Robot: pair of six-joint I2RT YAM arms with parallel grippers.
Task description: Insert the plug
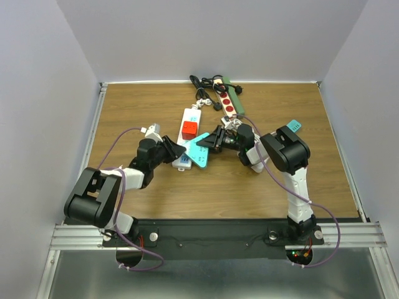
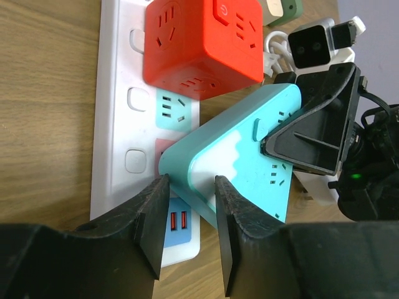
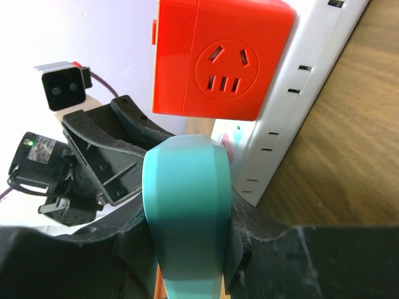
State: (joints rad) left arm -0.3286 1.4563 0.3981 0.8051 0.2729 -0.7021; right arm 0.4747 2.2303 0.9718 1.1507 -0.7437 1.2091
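The right gripper point(image 3: 187, 229) is clamped on the teal plug adapter point(image 2: 237, 143). The adapter is tilted across the white power strip point(image 2: 115, 124), just short of the red cube adapter point(image 2: 199, 37). The left gripper point(image 2: 187, 212) grips the near end of the teal plug adapter from both sides.

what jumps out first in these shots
A bright red cube adapter sits plugged on the white power strip in the middle of the table. Just nearer, a teal power strip is pinched between the left claw and the right claw, angled over the white one. Another strip with red sockets lies by the far edge.
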